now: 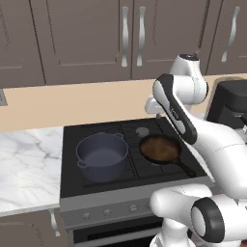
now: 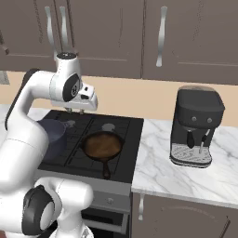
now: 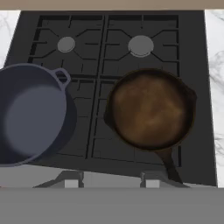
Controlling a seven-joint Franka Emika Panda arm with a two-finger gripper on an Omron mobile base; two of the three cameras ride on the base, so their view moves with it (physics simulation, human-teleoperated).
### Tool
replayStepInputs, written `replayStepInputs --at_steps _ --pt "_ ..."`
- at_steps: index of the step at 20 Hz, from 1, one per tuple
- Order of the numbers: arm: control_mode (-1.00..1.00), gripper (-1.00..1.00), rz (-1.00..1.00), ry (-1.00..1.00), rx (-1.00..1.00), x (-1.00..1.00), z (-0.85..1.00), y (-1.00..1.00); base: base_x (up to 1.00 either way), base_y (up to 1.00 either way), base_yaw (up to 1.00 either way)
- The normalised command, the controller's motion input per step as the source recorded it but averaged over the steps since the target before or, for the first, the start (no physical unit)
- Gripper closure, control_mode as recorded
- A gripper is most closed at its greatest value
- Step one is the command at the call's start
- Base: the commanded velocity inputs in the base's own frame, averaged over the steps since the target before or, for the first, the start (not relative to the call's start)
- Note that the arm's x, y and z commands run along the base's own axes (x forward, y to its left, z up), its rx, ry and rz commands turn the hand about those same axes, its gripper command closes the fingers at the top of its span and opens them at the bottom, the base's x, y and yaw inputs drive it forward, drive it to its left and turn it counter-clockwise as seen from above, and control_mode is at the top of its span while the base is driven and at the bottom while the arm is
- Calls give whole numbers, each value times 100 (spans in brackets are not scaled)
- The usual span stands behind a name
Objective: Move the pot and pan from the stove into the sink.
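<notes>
The pot (image 1: 102,155) is sitting at the stove's (image 1: 72,135) front-left corner, the pan (image 1: 159,148) at its front right. The hand (image 2: 74,110) is hovering above, holding nothing; I cannot tell its jaw state.

This is a home kitchen, in a rendered scene. A black four-burner stove (image 1: 130,144) with grates sits over a grey steel oven front with a row of knobs (image 1: 108,211). On its burners stand a deep blue-grey pot (image 1: 102,155) and a shallow brown pan (image 1: 160,148) with a long black handle. A white marble surface (image 1: 26,164) runs on both sides of the stove, and a dark coffee machine (image 2: 197,125) stands on it to the right. Brown wall cabinets (image 1: 87,34) with curved metal handles hang above a beige backsplash (image 1: 72,103), and more cabinet fronts sit below the surface.
</notes>
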Motion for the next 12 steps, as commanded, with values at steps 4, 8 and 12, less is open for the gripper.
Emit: replayStepInputs --at_steps 4,8,12 --pt "-100 -100 -2 0 0 -10 -5 -13 0 0 0" --pt "-100 -100 -1 0 0 -27 -14 -39 0 0 0" --pt "-100 -100 -2 0 0 -23 -15 -40 0 0 0"
